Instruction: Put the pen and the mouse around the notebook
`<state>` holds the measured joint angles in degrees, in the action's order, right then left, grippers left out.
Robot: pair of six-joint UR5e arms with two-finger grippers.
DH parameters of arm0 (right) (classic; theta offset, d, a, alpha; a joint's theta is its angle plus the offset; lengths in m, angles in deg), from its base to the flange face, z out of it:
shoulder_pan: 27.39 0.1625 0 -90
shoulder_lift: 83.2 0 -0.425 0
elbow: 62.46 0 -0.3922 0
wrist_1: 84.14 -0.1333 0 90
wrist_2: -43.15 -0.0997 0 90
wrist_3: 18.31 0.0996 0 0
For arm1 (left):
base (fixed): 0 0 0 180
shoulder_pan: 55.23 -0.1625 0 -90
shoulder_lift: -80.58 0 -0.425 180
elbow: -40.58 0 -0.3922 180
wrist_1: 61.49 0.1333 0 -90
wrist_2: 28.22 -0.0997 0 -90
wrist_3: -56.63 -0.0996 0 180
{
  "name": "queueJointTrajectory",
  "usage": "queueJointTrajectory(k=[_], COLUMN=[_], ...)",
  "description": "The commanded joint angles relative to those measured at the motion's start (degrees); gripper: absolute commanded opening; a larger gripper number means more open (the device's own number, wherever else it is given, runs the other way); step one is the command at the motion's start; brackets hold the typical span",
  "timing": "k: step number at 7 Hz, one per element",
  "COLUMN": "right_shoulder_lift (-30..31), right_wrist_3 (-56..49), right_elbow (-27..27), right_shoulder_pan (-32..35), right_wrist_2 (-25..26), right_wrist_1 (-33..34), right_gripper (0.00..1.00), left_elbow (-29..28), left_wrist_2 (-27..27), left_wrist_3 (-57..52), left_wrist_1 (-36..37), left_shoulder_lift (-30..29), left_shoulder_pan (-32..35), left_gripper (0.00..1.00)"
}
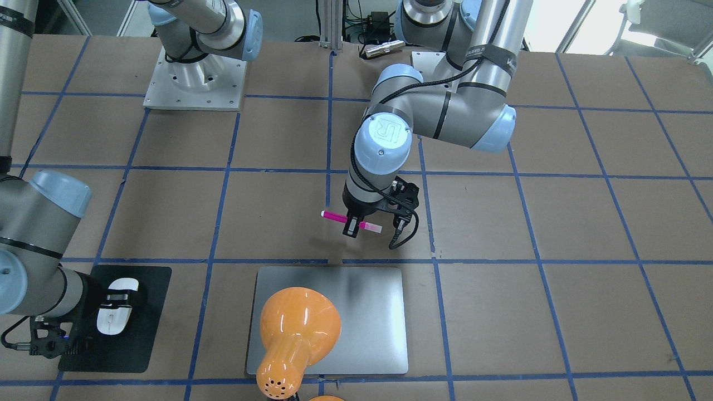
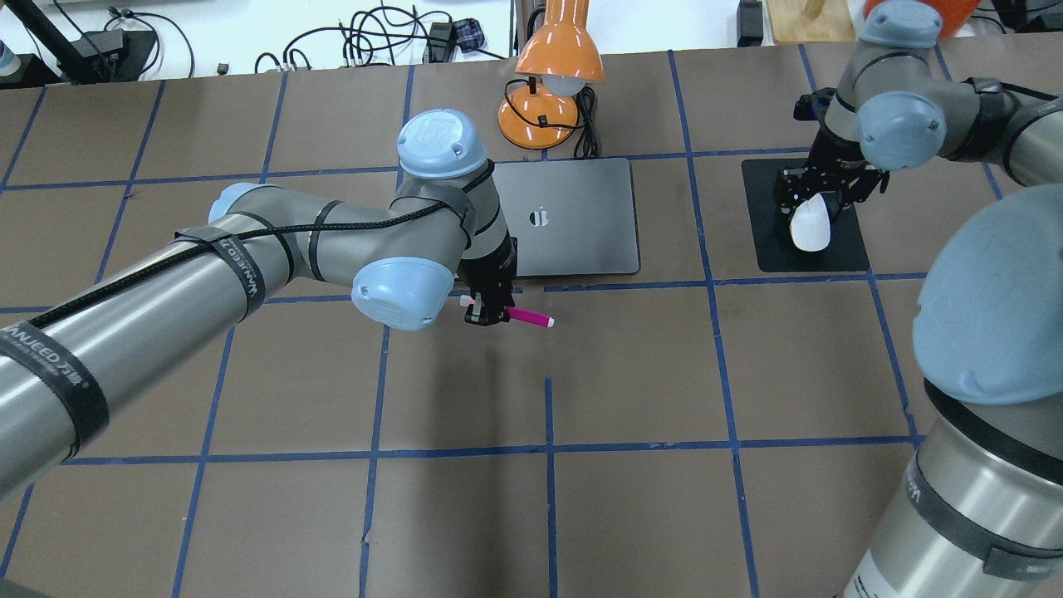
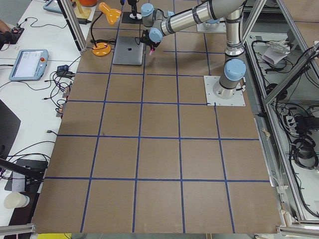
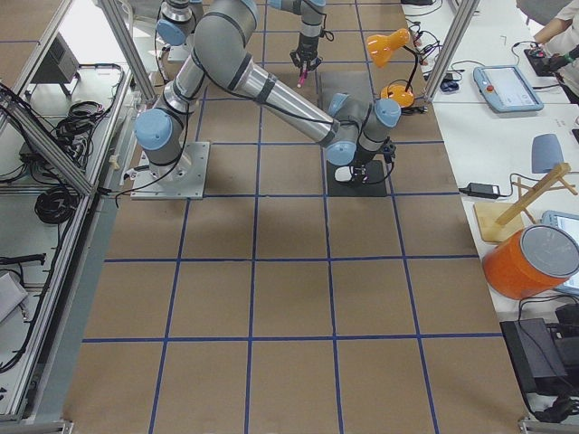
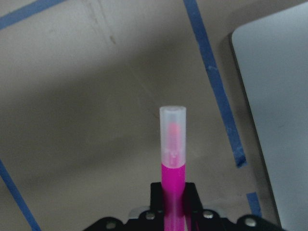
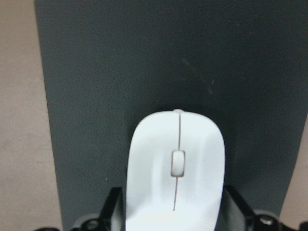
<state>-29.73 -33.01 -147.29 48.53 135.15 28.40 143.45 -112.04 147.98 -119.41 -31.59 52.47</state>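
silver-grey metal slab notebook [image 2: 581, 224]: flat on the brown paper-covered table [image 2: 631, 374], mid-width, on the side far from the robot.
orange metal desk lamp [image 2: 540, 116]: base just beyond the notebook's far edge.
matte black rectangular mat [image 2: 768, 245]: right of the notebook, apart from it.
glossy white oval mouse [image 2: 810, 231]: on the mat, between the fingers of the right gripper [image 2: 814, 206].
magenta-pink marker-like pen [image 2: 530, 316]: crosswise in the left gripper [image 2: 490, 316], just on the robot's side of the notebook's near edge, by its left corner.
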Motion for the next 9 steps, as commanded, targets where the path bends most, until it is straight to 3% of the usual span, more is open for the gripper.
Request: queueJointTrajectory(k=[1, 4, 5, 6, 7, 8, 9], right_shoulder_lift=[1.71, 7.32, 11.26, 17.31, 23.11, 27.60, 28.26], right_wrist_3=[2.21, 2.23, 2.31, 4.49, 7.21, 7.76, 7.85], right_elbow=[2.73, 8.10, 7.84, 7.67, 7.67, 8.10, 7.76], right_shoulder_pan=[1.06, 5.97, 9.65, 12.03, 13.19, 13.63, 15.12], right_wrist_2=[0.19, -0.42, -0.16, -0.25, -0.42, -1.47, -4.18], right_wrist_1=[-2.22, -9.78, -10.06, -14.33, -21.59, -25.41, -25.79], right_gripper=[1.00, 1.00, 1.00, 1.00, 1.00, 1.00, 1.00], left_elbow=[-0.13, -0.04, -0.04, 0.13, 0.13, 0.48, 0.22], left_wrist_2=[0.06, 0.23, 0.23, -0.11, -0.29, -0.47, -0.47], left_wrist_3=[6.89, 9.46, 9.37, 8.76, 8.49, 8.14, 8.05], left_wrist_1=[4.65, 7.65, 7.56, 6.86, 6.68, 6.77, 6.77], left_shoulder_lift=[-2.61, -4.82, -4.99, -4.91, -4.82, -4.73, -4.73], left_shoulder_pan=[3.12, 3.93, 3.93, 3.93, 3.93, 3.93, 3.84], left_gripper=[0.00, 0.00, 0.00, 0.07, 0.24, 0.51, 0.97])
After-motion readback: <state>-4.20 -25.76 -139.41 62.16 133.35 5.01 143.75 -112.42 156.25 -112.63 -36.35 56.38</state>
